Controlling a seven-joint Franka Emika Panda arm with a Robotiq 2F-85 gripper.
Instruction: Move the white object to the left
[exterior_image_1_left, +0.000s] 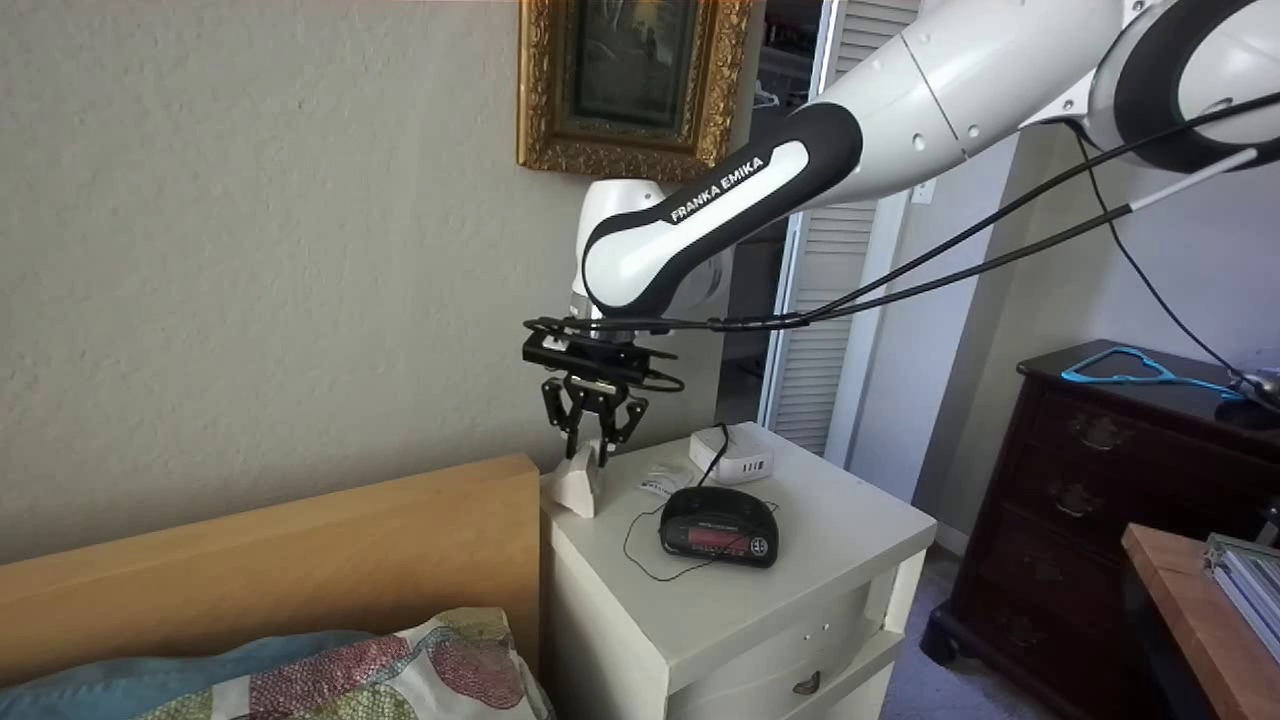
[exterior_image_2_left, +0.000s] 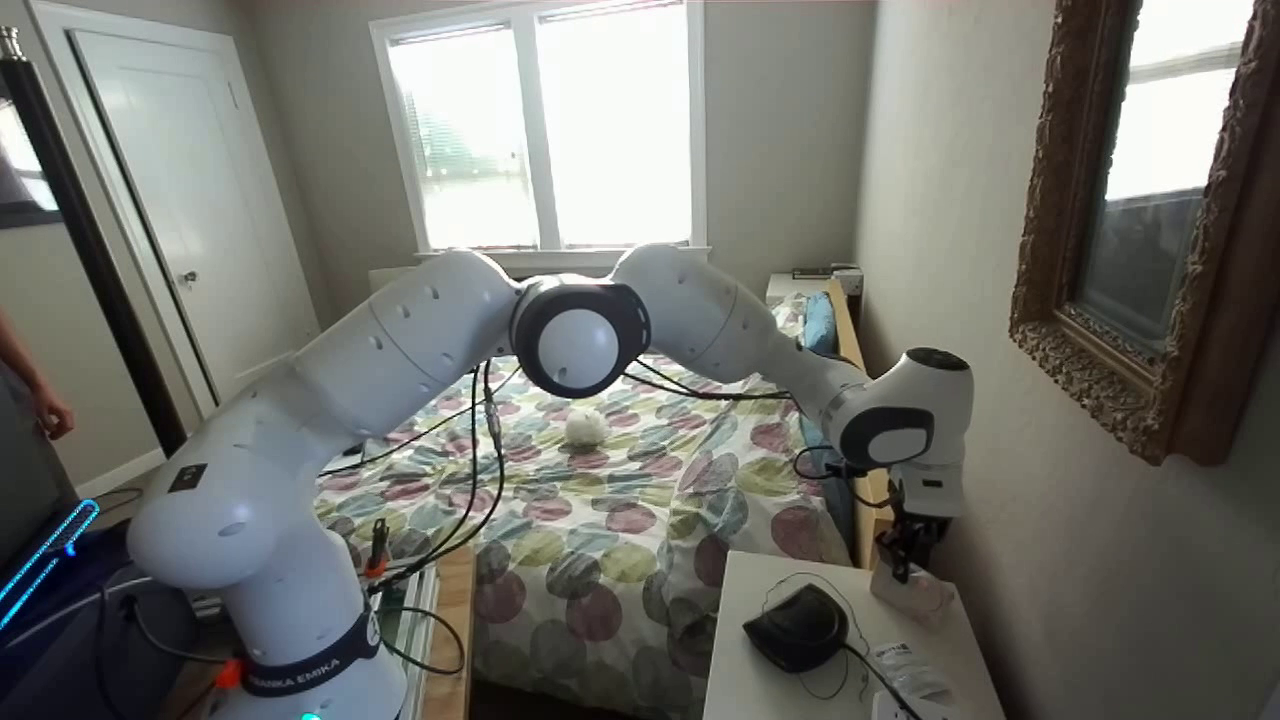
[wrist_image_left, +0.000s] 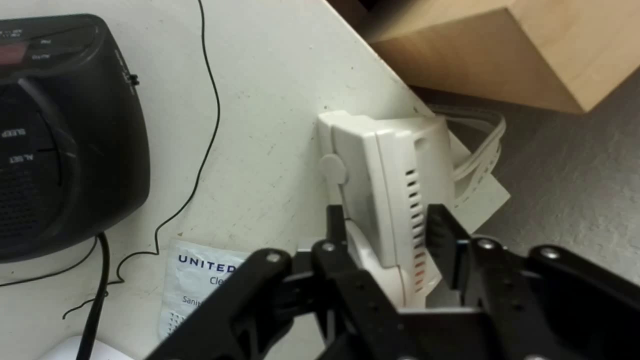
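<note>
Your hand (wrist_image_left: 386, 215) straddles the white object (wrist_image_left: 387, 195), right of centre in wrist view; can't tell if gripping. Likely light, stiff, slick; pinch broad faces low.

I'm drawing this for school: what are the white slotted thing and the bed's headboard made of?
The white thing looks like smooth, mostly matte plastic, with molded-looking seams and slots. The headboard seems wooden, maybe varnished: smooth tan, with faint grain in the wrist view.
</note>
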